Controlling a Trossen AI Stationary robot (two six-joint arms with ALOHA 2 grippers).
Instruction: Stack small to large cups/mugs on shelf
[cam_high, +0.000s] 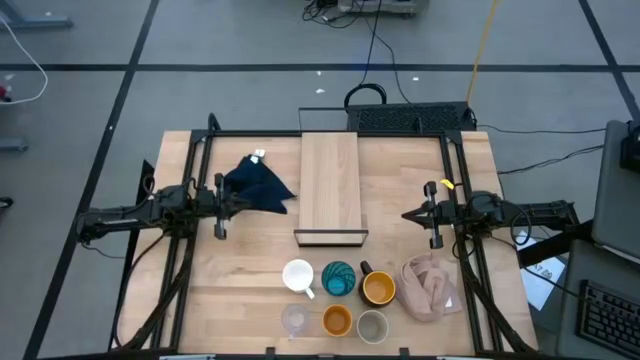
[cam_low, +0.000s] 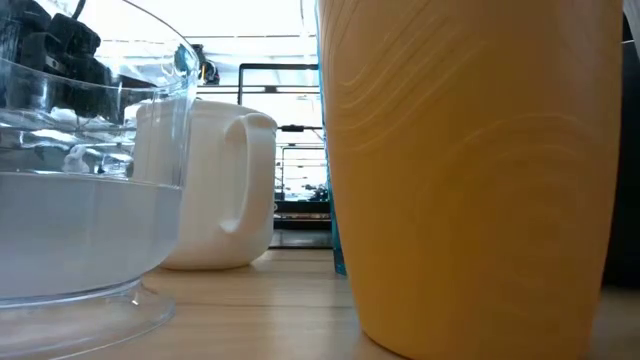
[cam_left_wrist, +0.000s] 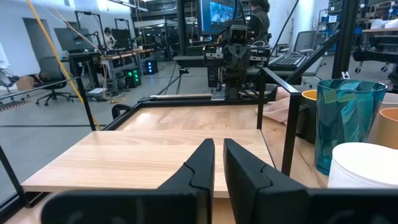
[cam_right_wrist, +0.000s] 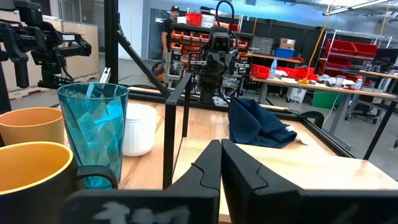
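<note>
Both arms hang level at the table's sides: left gripper (cam_high: 221, 208) nearly clenched, right gripper (cam_high: 432, 216) clenched, both empty. The shelf (cam_high: 331, 190) lies between them; the cups (cam_high: 338, 279) cluster nearer the front, untouched.

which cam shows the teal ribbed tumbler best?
Right wrist view: the teal ribbed tumbler stands close and mostly unblocked. Left wrist view shows it partly behind a white mug. High view shows only its mouth. Low view: just a sliver.
</note>
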